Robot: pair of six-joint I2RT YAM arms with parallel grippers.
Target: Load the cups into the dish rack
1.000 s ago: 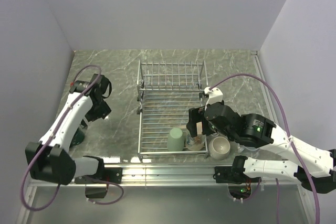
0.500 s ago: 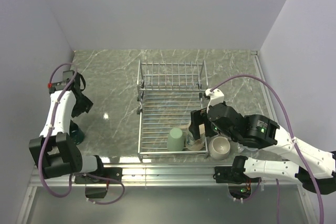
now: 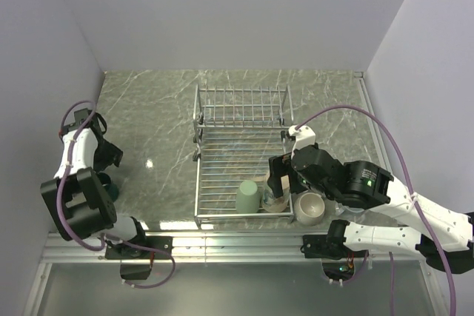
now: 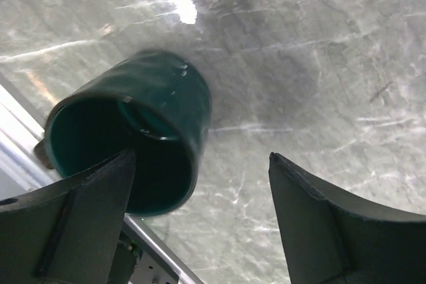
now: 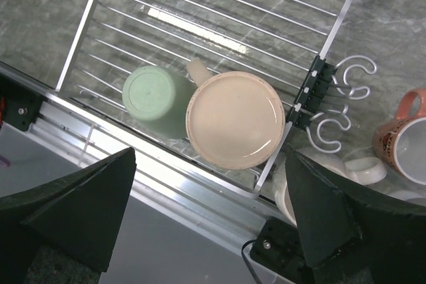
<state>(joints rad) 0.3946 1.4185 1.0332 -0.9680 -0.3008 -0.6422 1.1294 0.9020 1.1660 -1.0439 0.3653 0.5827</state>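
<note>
Overhead, left arm: folded tight against the left wall. Your left gripper (image 3: pixel 108 155) points down above the teal mug (image 3: pixel 104 182), which sits on the table (image 3: pixel 163 109) near its front left corner.
Overhead, right arm: it reaches in from the right with the elbow out, and your right gripper (image 3: pixel 278 177) hangs over the near right corner of the rack (image 3: pixel 237 155).
Overhead, room: the wall is close on your left. There is bare marble between the teal mug and the rack (they are well apart).
Overhead, mugs: the green mug (image 3: pixel 248 197) and tan mug (image 3: pixel 275 201) sit side by side inside the rack's front edge. The cream mug (image 3: pixel 309 207) is just outside it on the right.
Left wrist, jaws: spread wide, gripping nothing. The left finger (image 4: pixel 73 231) overlaps the teal mug, which is dark and glossy with its mouth turned toward the lens.
Left wrist, edges: a metal rail (image 4: pixel 14 139) runs just beside the mug. Veined grey marble lies open to the right.
Right wrist, jaws: spread wide and empty, above the racked mugs.
Right wrist, rack: thin silver wires. The green mug is bottom up and touches the tan mug, whose pale round face points up, against the right rim.
Right wrist, outside: wire hooks (image 5: pixel 353 74) hang on the rack's side. The salmon mug (image 5: pixel 406 134) stands on the marble at the frame's right edge.
</note>
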